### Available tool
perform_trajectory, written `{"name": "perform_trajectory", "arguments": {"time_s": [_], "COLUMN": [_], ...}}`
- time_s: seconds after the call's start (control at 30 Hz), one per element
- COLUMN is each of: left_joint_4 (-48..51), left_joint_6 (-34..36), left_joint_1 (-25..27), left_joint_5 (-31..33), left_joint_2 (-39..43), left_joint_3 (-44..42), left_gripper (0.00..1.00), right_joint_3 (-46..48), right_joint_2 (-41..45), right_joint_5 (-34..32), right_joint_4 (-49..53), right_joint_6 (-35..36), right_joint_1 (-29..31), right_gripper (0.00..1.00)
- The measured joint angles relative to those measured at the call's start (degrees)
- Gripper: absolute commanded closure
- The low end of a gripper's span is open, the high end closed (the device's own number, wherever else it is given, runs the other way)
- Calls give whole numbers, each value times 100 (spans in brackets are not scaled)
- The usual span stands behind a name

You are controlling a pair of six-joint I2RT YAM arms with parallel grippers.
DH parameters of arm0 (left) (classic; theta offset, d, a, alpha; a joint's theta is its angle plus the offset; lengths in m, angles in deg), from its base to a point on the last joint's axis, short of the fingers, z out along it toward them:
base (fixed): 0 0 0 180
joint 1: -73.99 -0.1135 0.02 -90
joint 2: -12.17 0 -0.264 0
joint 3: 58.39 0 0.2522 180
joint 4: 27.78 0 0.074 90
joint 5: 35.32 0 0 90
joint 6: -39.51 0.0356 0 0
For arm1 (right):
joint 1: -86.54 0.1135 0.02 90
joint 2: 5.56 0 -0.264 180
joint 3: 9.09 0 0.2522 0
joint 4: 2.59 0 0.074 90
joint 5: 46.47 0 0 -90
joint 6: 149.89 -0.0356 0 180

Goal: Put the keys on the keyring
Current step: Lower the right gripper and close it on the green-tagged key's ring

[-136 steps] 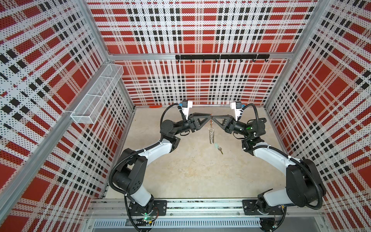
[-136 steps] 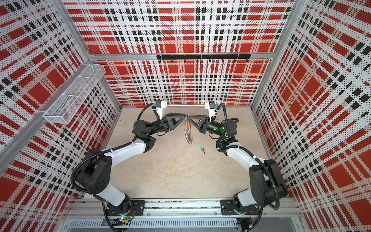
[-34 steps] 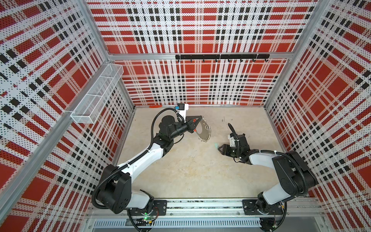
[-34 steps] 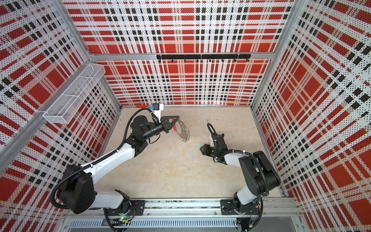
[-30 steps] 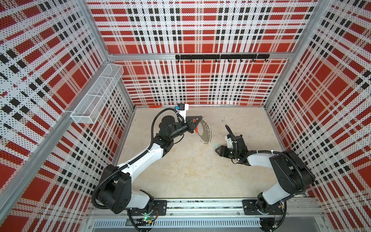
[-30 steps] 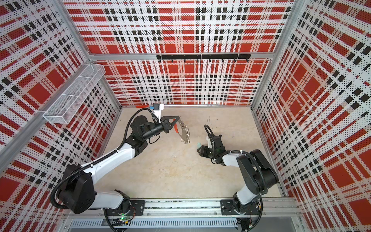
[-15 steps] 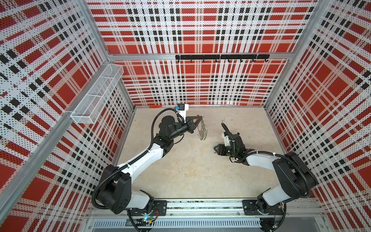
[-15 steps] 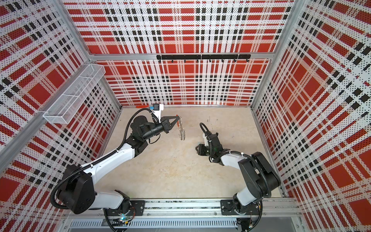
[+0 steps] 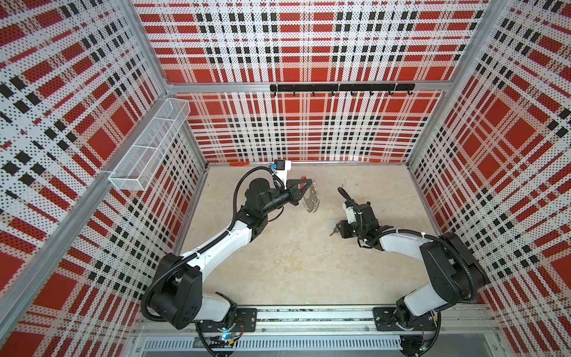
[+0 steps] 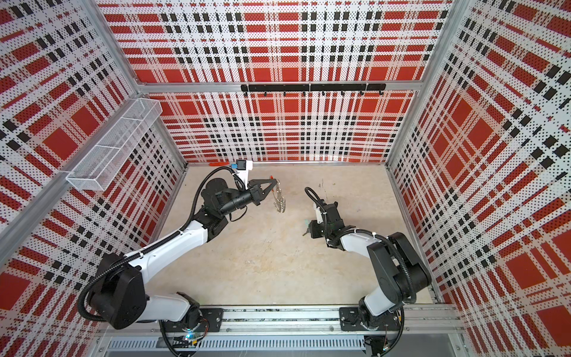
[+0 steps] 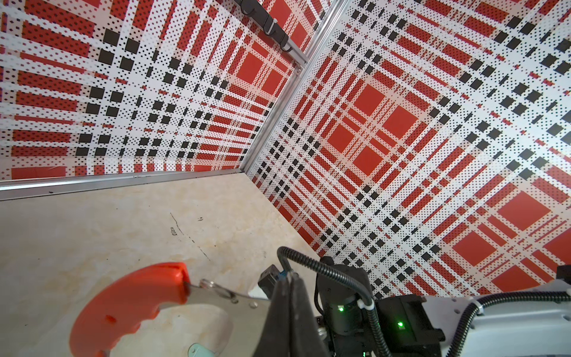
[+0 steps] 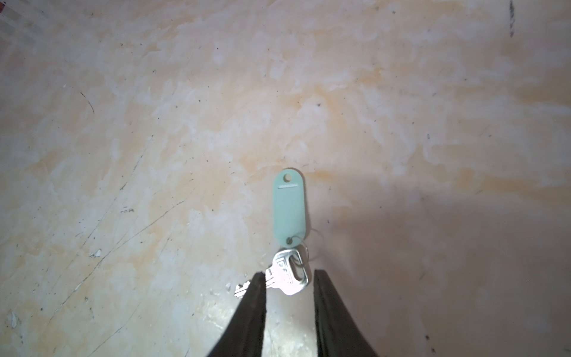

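Two grippers in view. The left gripper (image 9: 306,187) is clamped tight on the keyring (image 9: 311,201), which hangs off the tabletop (image 9: 293,262) near the middle. In the left wrist view its red segment (image 11: 129,306) runs out of frame, and the wire loops are mostly hidden.

The keys (image 12: 289,213) lie flat on the tabletop right of centre. The teal tag is plain to see; the blade is partly hidden behind a finger (image 12: 250,309). The right gripper (image 12: 289,275) is part-open astride the key head, with a gap showing on one side. In both top views the key is small but visible.

A wire basket (image 9: 148,151) hangs on the left wall, divided into compartments.
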Motion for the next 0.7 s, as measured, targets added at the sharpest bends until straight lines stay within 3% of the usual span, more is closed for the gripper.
{"name": "perform_trajectory", "arguments": {"time_s": [0.7], "left_joint_4": [4], "left_joint_6": [-17], "left_joint_1": [24], "left_joint_5": [-122], "left_joint_2": [0], "left_joint_3": [0], "left_gripper": [100], "right_joint_3": [61], "right_joint_2": [-514], "right_joint_5": [487], "right_joint_4": [-516], "right_joint_6": [15], "right_joint_1": [-120], "right_gripper": [76]}}
